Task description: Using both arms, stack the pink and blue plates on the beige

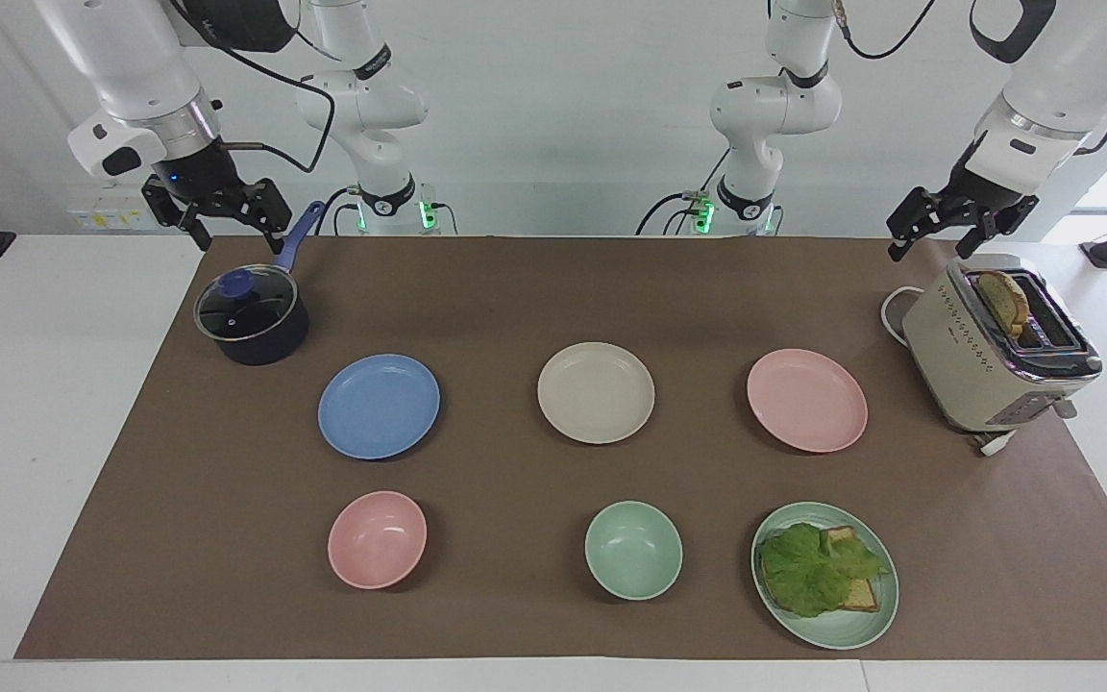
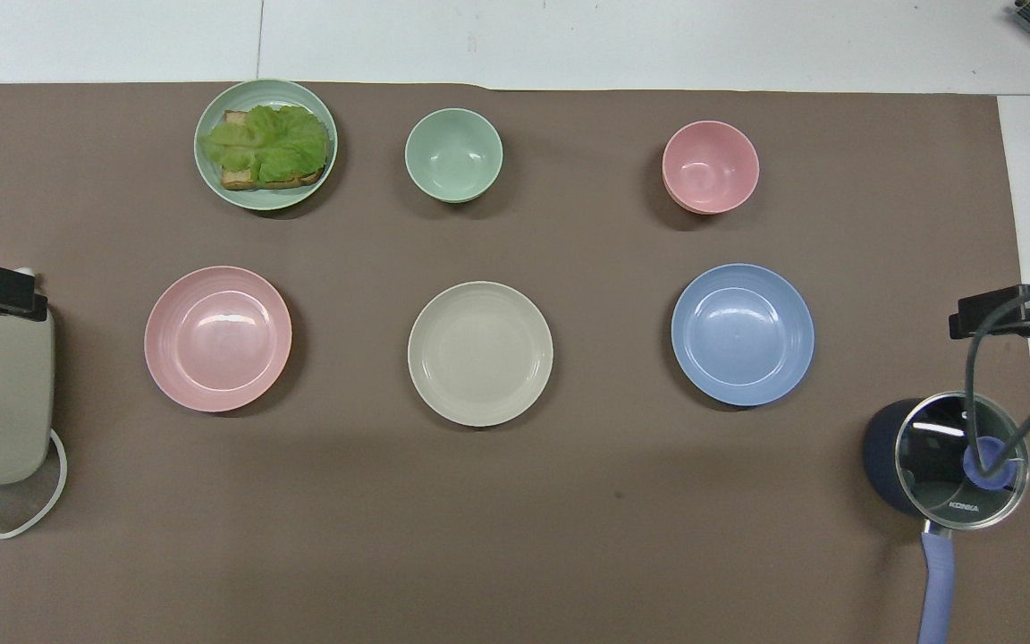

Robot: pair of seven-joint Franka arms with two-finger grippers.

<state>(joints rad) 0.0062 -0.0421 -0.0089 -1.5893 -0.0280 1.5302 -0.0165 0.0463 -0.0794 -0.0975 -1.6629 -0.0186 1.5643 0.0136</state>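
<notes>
Nothing is stacked yet, so the step in hand is judged to be the first reach. In the facing view, the right gripper (image 1: 232, 213) hangs open and empty over the saucepan (image 1: 251, 317) at its end of the mat, and should stay put while the left gripper drops to the pink plate, taking it by the rim, since the plate is shallow and offers little else to pinch. The beige plate (image 1: 596, 392) lies mid-mat between the two coloured ones, bare and ready to receive; each plate wants lifting clear of the low rim before being set down centred. The pink plate (image 1: 807, 400) sits toward the left arm's end, beside the toaster (image 1: 996, 351), over which the left gripper (image 1: 938, 229) waits open, holding nothing. As for contents: the pan is lidded, the toaster holds a slice, the pink bowl (image 1: 377, 539) and green bowl (image 1: 633, 550) are empty, and the green plate (image 1: 824, 575) carries toast under lettuce.
</notes>
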